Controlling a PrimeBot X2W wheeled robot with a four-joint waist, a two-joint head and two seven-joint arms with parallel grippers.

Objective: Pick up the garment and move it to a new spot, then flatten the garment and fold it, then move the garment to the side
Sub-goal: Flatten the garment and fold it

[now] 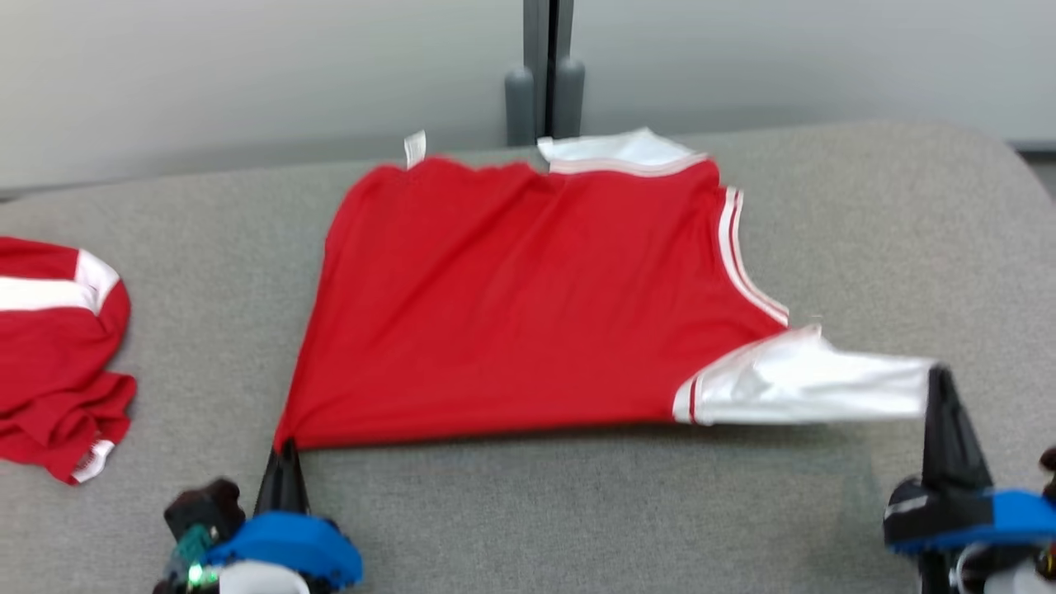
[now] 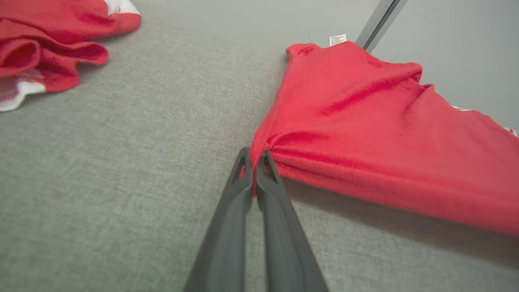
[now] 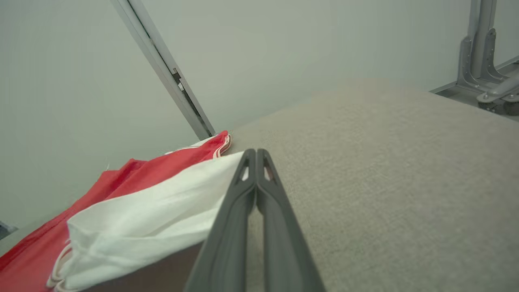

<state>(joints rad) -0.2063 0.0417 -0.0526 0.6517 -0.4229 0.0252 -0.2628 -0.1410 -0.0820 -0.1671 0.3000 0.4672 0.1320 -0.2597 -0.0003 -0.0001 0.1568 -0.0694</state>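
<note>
Left gripper is clenched tight on the near-left corner of the red garment, and out on the right the right gripper is pinched closed on the tip of its white sleeve. The cloth is strung taut between the two claws, long axis running left to right, with the body spreading away to the far side of both. The near edge looks lifted, with a shadow beneath it, while the far part lies on the grey fabric tabletop. Each arm has its own corner, and neither is closer to the middle. My read is that this is the flattening stage, and any pull toward the near side needs both claws moving evenly or the cloth skews. A second garment sits crumpled at the left, well apart. A pale wall stands right behind the table, with a grey post near the garment's far edge.
</note>
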